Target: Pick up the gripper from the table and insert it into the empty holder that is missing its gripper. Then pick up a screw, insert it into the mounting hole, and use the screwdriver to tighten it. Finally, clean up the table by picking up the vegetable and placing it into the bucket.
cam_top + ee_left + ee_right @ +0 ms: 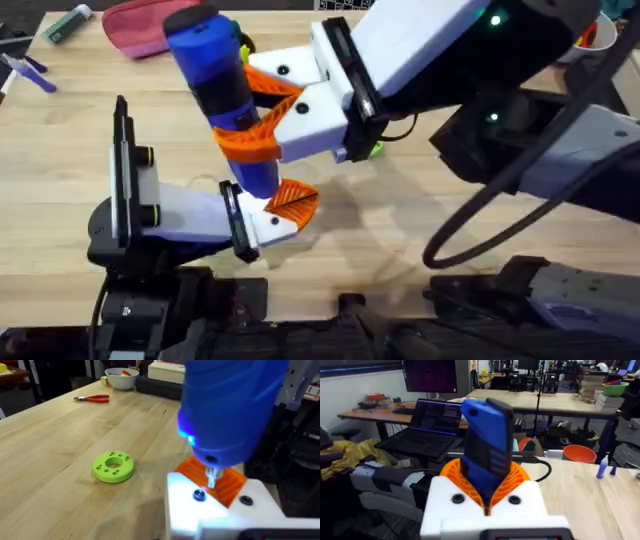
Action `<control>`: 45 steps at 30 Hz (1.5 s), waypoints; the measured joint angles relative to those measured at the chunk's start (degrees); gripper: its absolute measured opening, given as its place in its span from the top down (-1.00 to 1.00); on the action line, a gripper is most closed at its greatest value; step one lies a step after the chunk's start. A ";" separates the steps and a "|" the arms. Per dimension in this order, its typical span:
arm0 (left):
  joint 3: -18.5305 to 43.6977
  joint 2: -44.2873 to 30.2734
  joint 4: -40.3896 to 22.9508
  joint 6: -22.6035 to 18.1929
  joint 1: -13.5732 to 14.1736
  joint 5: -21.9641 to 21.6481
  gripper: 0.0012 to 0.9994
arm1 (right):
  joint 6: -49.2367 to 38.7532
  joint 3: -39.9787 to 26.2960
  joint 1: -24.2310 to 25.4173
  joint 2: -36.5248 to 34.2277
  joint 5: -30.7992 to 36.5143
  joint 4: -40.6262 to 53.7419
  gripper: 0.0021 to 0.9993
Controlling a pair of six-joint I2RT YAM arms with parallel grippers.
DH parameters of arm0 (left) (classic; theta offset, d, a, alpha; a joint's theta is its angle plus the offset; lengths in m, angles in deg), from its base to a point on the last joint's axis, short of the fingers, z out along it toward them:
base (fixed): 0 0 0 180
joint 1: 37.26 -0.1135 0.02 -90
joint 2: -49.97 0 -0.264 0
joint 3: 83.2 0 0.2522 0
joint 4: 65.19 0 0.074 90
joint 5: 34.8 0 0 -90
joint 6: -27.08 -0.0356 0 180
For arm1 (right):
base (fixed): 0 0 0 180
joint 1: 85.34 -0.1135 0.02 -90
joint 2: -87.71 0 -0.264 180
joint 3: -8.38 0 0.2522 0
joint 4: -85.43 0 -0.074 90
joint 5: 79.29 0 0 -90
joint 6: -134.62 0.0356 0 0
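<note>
white bowl [120,379] — red, yellow bits inside

A pale wooden counter [400,225] is seen; behind it, a desk [380,420] with a laptop [427,435] and a monitor [430,377].

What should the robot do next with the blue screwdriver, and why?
Probably lower the screwdriver a little so its metal tip settles squarely into the screw. The right hand is shut on the screwdriver, its blue light is lit, and in the left wrist view the tip sits just beside the dark screw head on the white holder.
</note>
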 joint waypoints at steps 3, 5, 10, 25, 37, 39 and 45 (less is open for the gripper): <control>0.00 0.00 0.00 0.00 0.00 0.00 0.97 | -0.19 0.00 -0.25 -0.02 0.08 0.02 0.95; -0.01 0.00 0.00 0.00 0.00 0.00 0.97 | -0.23 0.02 -0.25 -0.02 0.08 0.02 0.95; 0.01 0.00 0.00 0.00 0.00 0.00 0.97 | -0.72 0.00 -0.25 -0.01 0.10 0.02 0.95; 0.01 0.00 0.00 0.02 0.00 0.00 0.97 | -2.15 0.00 -0.25 -0.55 0.32 -0.04 0.95; 0.01 0.00 0.00 0.02 0.00 0.00 0.97 | -2.37 0.00 -0.25 -1.62 0.49 -0.11 0.95; 0.01 0.00 0.00 0.02 0.00 0.00 0.97 | -2.44 0.00 -0.25 -1.62 0.49 -0.11 0.95; 0.01 0.00 0.00 0.04 0.00 -0.02 0.97 | -2.59 0.00 -0.25 -2.00 0.46 -0.15 0.95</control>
